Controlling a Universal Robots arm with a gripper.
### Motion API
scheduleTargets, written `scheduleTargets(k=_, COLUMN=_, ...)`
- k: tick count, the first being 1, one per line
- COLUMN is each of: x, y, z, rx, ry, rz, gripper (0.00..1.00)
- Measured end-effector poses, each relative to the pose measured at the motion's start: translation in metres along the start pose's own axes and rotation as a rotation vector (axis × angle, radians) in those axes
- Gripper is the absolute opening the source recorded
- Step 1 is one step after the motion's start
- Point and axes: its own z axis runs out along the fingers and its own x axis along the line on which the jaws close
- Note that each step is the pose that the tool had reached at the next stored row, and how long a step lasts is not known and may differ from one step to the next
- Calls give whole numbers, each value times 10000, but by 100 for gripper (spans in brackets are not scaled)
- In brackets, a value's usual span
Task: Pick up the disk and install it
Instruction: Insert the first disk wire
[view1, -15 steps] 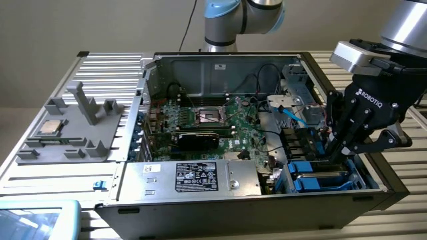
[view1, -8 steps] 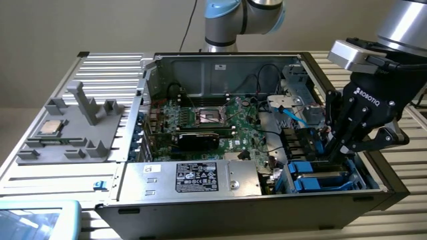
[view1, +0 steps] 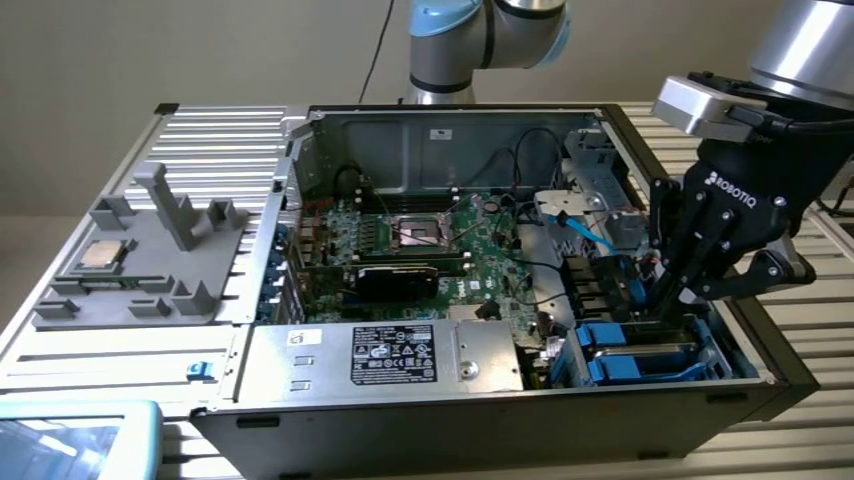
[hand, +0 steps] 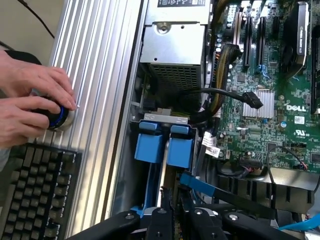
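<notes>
I see my gripper (view1: 663, 305) reaching down into the corner of the open computer case (view1: 441, 425), on the exterior view's right. In the wrist view its two fingers are pinched close together on the thin silver edge of the disk (hand: 164, 170), so I think it is holding the disk tight. The disk stands on its edge with its blue rails (hand: 150, 147) on both sides, down in the drive slot just beside the case wall. The green board (hand: 270, 100) is near it.

The picking up looks done to me. The putting in looks partly done. I cannot tell if the disk is pushed all the way in, and the gripper holds it, so the job is not finished yet

A person's hands (hand: 30, 100) are outside the case, next to a keyboard (hand: 30, 195), well away from the disk
</notes>
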Motion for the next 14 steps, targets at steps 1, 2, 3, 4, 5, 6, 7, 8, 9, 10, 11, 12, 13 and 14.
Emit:
scheduleTargets(k=1, x=-1, y=0, z=1, rx=-20, ry=-21, rz=96, gripper=17)
scheduleTargets(k=2, x=-2, y=-1, z=5, rx=-39, ry=-43, rz=191, gripper=17)
scheduleTargets(k=3, x=-3, y=-1, z=8, rx=-57, ry=-60, rz=276, gripper=17)
scheduleTargets(k=4, x=-3, y=-1, z=10, rx=-68, ry=-66, rz=328, gripper=17)
scheduleTargets(k=5, x=-6, y=-2, z=10, rx=-73, ry=-63, rz=354, gripper=17)
scheduleTargets(k=6, x=-12, y=-3, z=11, rx=-78, ry=-46, rz=370, gripper=17)
scheduleTargets(k=7, x=-17, y=-3, z=9, rx=-84, ry=1, rz=386, gripper=17)
scheduleTargets(k=8, x=-22, y=-4, z=9, rx=-92, ry=62, rz=404, gripper=17)
scheduleTargets(k=9, x=-26, y=-4, z=10, rx=-99, ry=114, rz=422, gripper=17)
scheduleTargets(k=10, x=-27, y=-4, z=11, rx=-106, ry=140, rz=449, gripper=17)
scheduleTargets(k=11, x=-28, y=-5, z=11, rx=-109, ry=139, rz=492, gripper=17)
scheduleTargets(k=12, x=-28, y=-5, z=11, rx=-102, ry=130, rz=548, gripper=17)
scheduleTargets(k=13, x=-29, y=-6, z=12, rx=-101, ry=119, rz=609, gripper=17)
scheduleTargets(k=14, x=-29, y=-6, z=13, rx=-114, ry=100, rz=693, gripper=17)
